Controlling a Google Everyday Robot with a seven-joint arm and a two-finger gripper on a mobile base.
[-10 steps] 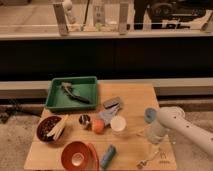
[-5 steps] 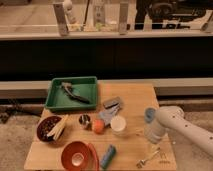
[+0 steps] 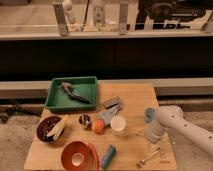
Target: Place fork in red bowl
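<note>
The fork (image 3: 148, 158) is a small silvery one lying flat on the wooden table (image 3: 132, 95) near its front right corner. The red bowl (image 3: 78, 156) stands at the front left of the table, an orange-red rim edge beside it. My gripper (image 3: 151, 141) hangs at the end of the white arm (image 3: 177, 125), which reaches in from the right. It is just above and behind the fork, and no contact with the fork shows. The bowl is well to the left of the gripper.
A white cup (image 3: 118, 124), an orange ball (image 3: 98, 126) and a small metal cup (image 3: 84, 120) stand mid-table. A blue object (image 3: 108, 156) lies beside the red bowl. A green tray (image 3: 60, 102) with a dark utensil sits back left. A dark bowl (image 3: 46, 131) holds pale sticks.
The arm's end has stayed almost still over the fork. The fork lies in about the same spot.
</note>
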